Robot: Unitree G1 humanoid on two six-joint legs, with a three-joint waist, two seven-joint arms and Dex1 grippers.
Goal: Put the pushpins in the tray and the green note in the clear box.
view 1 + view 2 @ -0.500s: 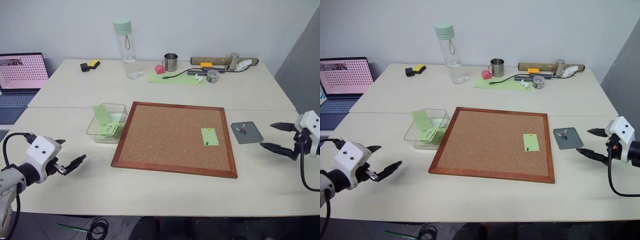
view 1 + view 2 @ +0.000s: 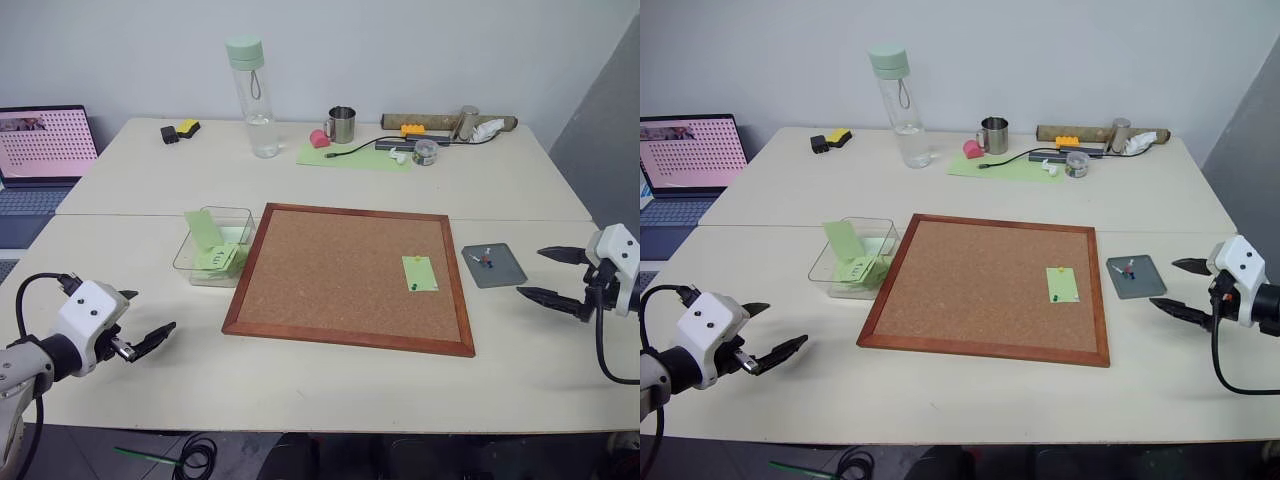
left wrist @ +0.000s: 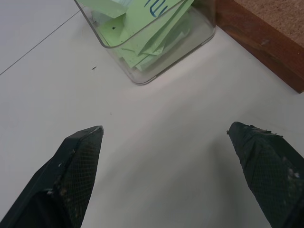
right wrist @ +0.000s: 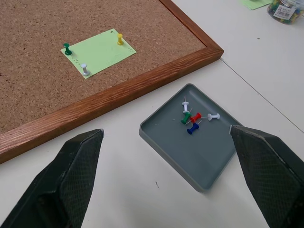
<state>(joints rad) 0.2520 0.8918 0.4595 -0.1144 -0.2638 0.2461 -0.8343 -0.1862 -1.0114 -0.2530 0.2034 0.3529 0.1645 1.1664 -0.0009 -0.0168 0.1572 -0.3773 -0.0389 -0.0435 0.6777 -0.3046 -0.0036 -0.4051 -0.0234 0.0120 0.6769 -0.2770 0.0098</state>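
Note:
The green note (image 2: 420, 273) is pinned near the right edge of the cork board (image 2: 340, 270). Three pushpins hold it: yellow (image 4: 120, 39), green (image 4: 68, 48) and pale (image 4: 85, 70). Right of the board lies the grey tray (image 2: 503, 272) with several pushpins (image 4: 192, 118) inside. My right gripper (image 2: 530, 271) hovers open just right of the tray, holding nothing. The clear box (image 2: 190, 252) stands at the board's left edge with several green notes in it. My left gripper (image 2: 152, 310) is open and empty over bare table, in front of the box.
At the back stand a water bottle (image 2: 252, 97), a metal mug (image 2: 341, 124), a green mat with a cable (image 2: 350, 155) and small clutter. A laptop (image 2: 40, 160) sits at the far left. A seam runs across the table behind the board.
My left gripper has sunk slightly toward the table's front edge. The right gripper has hardly moved, and both stay open.

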